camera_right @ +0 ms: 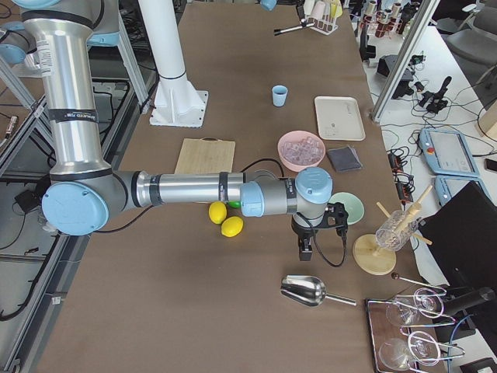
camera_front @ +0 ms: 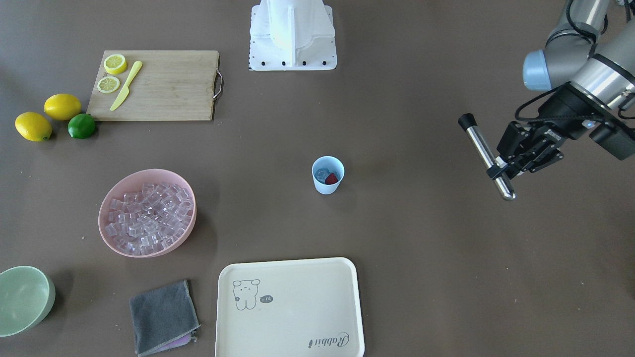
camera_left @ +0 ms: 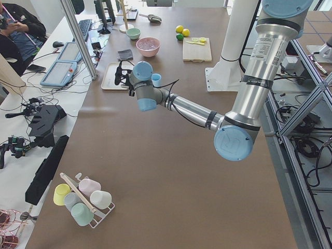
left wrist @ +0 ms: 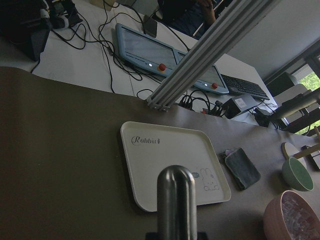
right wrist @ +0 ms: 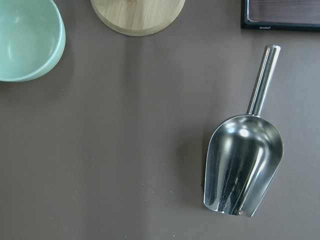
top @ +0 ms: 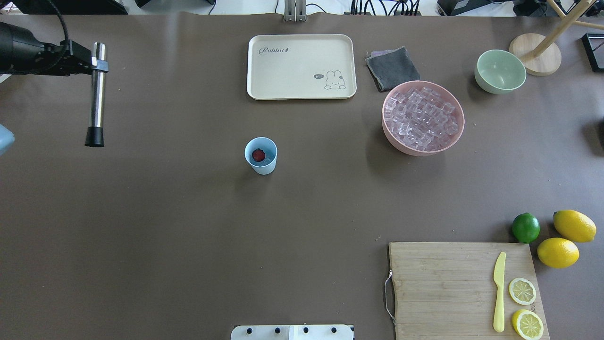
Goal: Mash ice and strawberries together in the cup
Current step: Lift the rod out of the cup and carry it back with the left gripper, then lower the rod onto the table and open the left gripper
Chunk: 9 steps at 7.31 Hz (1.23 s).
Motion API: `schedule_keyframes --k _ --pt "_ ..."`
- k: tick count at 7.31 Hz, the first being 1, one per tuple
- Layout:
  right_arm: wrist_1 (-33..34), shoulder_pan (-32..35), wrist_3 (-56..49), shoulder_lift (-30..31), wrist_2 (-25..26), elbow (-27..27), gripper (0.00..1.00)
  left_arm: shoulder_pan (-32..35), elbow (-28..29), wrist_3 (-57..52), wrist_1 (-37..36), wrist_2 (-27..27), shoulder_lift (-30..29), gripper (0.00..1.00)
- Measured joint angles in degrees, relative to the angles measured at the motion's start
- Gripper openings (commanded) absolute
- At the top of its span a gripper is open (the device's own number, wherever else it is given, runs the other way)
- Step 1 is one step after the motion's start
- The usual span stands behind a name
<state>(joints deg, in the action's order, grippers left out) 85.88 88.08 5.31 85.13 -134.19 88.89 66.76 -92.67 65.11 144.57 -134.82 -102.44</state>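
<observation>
Mid-table, cup (camera_front: 328, 184) holds strawberry (camera_front: 331, 179) w/ ice (camera_front: 322, 173); left hand (camera_front: 500, 169) clamps muddler (camera_front: 480, 142), right hand (camera_right: 305, 252) unclear.

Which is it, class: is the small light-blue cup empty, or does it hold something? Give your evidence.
It holds something: the upright cup contains a red strawberry and clear ice.

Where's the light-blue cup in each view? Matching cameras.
Front-facing: cup near centre.
Overhead: cup just left of centre.
Exterior left: cup upper middle.
Exterior right: cup top centre.
Wrist views: not in either.
Landmark: cream tray, in all but right wrist.
</observation>
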Motion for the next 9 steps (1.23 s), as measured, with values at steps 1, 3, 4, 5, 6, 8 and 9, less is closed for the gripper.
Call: schedule_keyframes --k 1,3,4,5,6,8,9 --pt "-0.1 0.0 0.0 0.2 0.0 0.0 1.0 1.8 4.0 -6.3 -0.8 -2.5 2.6 0.0" --pt "-0.1 0.1 0.0 0.2 0.2 0.0 1.0 2.7 13.5 -19.6 -1.3 -3.5 5.7 0.0" --pt "-0.2 0.1 0.0 0.1 0.4 0.1 1.0 2.7 16.3 -25.4 -1.7 -3.4 7.1 0.0" --pt "-0.2 0.1 0.0 -0.1 0.6 0.2 1.0 2.7 18.1 -29.4 -2.5 -2.8 8.3 0.0" --pt "-0.2 0.1 0.0 -0.1 0.6 0.2 1.0 2.6 19.2 -31.3 -3.0 -0.3 9.1 0.0" --pt "-0.2 0.1 0.0 0.1 0.7 0.3 1.0 2.3 20.3 -32.2 -3.8 4.4 10.0 0.0" --pt "-0.2 0.2 0.0 0.3 0.6 0.3 1.0 2.1 20.3 -32.3 -4.3 5.1 10.1 0.83"
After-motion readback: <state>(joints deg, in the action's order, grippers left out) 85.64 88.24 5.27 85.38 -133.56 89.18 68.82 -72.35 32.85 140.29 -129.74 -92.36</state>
